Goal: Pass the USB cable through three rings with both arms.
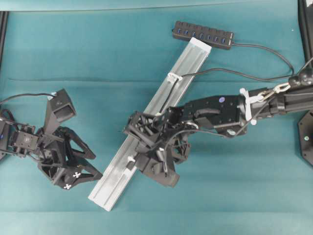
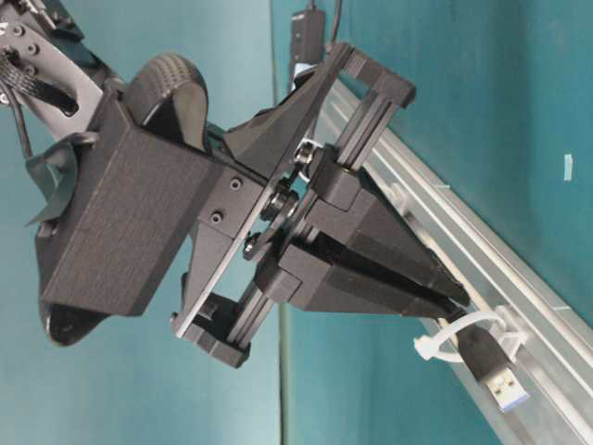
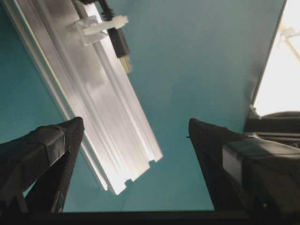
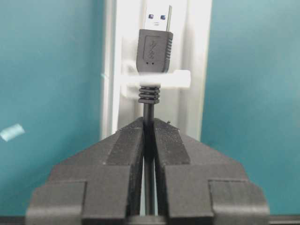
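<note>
**Plug through the last ring, left arm waiting**

Closest to me, the right end effector [image 4: 149, 140] is clamped on the USB cable [image 4: 148, 112] just behind the plug's strain relief, its two fingers pressed together around the thin cord. Gripping that near the tip looks deliberate: a short free length keeps the plug stiff enough to steer. The plug [image 2: 494, 367] has already poked through the ring [image 2: 463, 326] nearest the rail's lower end, its metal tip lying along the channel beyond the clip.

A little further off, the left end effector [image 1: 78, 166] hovers above the bench [image 1: 244, 196] beside the lower end of the aluminium rail [image 1: 146, 122], fingers spread wide and holding nothing. From its wrist view the plug lies ahead, so I'd judge it is placed to take the tip and draw the cable on.

Farther up the rail, the cable runs under a second ring [image 1: 174, 77] and then away to the right. Beyond the rail's top end lies a black USB hub [image 1: 203, 34].
</note>
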Controlling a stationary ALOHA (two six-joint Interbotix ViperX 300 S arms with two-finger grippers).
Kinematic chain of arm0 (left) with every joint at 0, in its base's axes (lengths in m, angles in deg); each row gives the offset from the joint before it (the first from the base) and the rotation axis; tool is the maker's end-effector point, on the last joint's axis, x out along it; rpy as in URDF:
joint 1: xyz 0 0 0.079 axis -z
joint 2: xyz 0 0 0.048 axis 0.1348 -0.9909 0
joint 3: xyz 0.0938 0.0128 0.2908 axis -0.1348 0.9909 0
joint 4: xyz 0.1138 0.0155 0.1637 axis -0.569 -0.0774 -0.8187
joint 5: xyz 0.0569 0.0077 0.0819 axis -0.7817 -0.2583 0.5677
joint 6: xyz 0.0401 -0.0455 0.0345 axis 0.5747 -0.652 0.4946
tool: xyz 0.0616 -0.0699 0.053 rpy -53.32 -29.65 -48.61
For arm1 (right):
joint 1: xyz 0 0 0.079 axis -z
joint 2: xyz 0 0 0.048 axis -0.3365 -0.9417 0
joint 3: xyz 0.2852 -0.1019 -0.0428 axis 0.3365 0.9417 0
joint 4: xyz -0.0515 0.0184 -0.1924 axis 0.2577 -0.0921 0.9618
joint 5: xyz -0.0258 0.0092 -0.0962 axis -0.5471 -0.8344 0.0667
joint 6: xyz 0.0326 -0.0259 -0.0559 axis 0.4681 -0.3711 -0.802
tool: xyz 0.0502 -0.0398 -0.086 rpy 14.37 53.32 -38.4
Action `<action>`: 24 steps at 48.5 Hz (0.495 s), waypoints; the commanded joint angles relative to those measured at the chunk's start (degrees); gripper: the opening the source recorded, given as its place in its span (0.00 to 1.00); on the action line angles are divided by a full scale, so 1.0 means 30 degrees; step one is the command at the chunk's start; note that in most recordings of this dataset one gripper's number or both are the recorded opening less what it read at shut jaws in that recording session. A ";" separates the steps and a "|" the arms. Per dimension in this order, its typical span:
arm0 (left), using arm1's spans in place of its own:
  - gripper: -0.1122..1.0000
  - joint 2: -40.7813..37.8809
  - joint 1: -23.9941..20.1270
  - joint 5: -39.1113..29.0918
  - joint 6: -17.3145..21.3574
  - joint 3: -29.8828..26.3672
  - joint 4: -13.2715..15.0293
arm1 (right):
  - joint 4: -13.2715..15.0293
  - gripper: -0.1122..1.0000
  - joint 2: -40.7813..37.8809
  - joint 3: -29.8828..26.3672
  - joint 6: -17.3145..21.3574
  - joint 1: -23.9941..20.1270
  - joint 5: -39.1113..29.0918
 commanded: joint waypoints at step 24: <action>0.97 -0.1318 -0.0293 0.0996 0.0059 -0.0586 -0.0029 | -0.0088 0.16 -0.0322 -0.0674 0.1553 -0.0146 -0.0029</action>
